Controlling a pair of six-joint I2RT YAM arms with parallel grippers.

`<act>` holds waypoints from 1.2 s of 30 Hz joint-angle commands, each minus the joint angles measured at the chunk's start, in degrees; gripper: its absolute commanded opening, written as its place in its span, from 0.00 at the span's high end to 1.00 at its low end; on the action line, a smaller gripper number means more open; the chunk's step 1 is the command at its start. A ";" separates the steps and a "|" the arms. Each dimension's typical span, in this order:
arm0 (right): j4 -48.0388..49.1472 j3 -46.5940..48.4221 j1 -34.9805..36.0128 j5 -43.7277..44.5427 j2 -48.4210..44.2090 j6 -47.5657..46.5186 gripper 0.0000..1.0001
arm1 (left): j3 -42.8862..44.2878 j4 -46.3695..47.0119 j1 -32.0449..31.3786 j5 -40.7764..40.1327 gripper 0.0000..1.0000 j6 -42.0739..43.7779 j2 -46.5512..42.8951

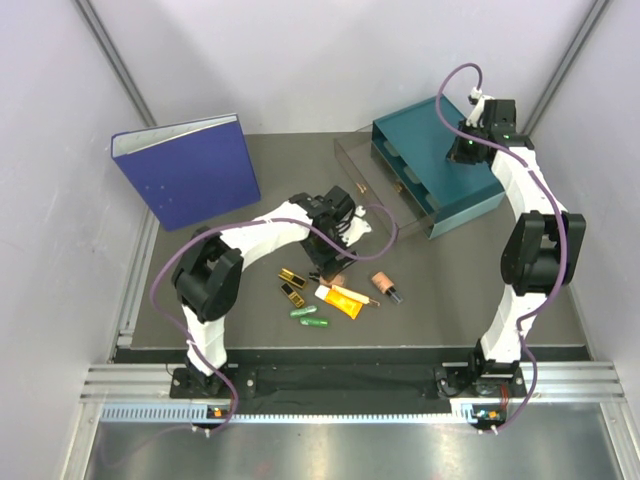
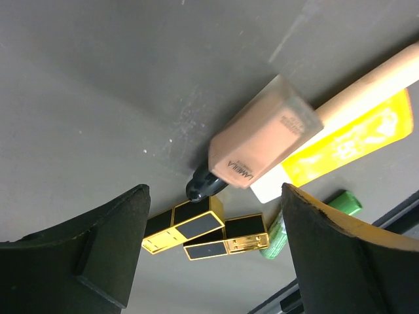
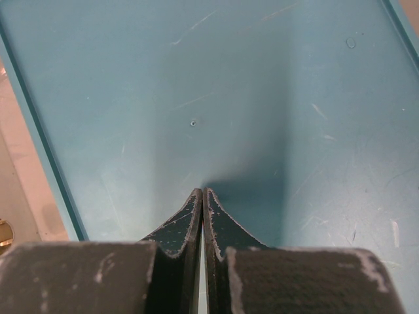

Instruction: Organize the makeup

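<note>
- Only the left wrist view showed the left jaws spread wide and empty, a beige dark-capped bottle (image 2: 262, 140) lying between them on the grey tabletop (image 2: 98, 78).
- The right jaws sat pressed together, empty, above a teal drawer box (image 3: 229, 98).

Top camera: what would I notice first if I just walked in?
The big blue binder standing at the far left, and the teal box at the far right. In the middle lies a little heap of makeup, with the left arm's open fingers just over a beige bottle.
</note>
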 commanded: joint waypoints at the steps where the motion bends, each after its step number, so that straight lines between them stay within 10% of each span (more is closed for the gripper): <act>1: -7.37 -2.83 2.33 1.17 2.37 -1.00 1.00 | -2.46 0.59 0.14 -2.46 0.15 -0.04 -0.10; 12: -7.63 -2.04 2.33 0.91 3.16 -1.00 1.00 | 0.79 1.21 0.23 -0.97 0.22 -0.39 5.18; 26: -7.73 -1.07 2.25 0.73 3.78 -0.91 1.00 | 5.98 -0.81 0.23 2.28 0.63 -2.05 13.44; 30: -7.81 -0.98 2.25 0.64 3.95 -0.91 1.00 | 5.10 -2.13 0.31 2.20 1.00 -3.63 14.67; 36: -7.81 -0.72 2.33 0.56 4.22 -1.00 1.00 | 2.46 0.50 2.07 2.64 1.00 -9.08 10.65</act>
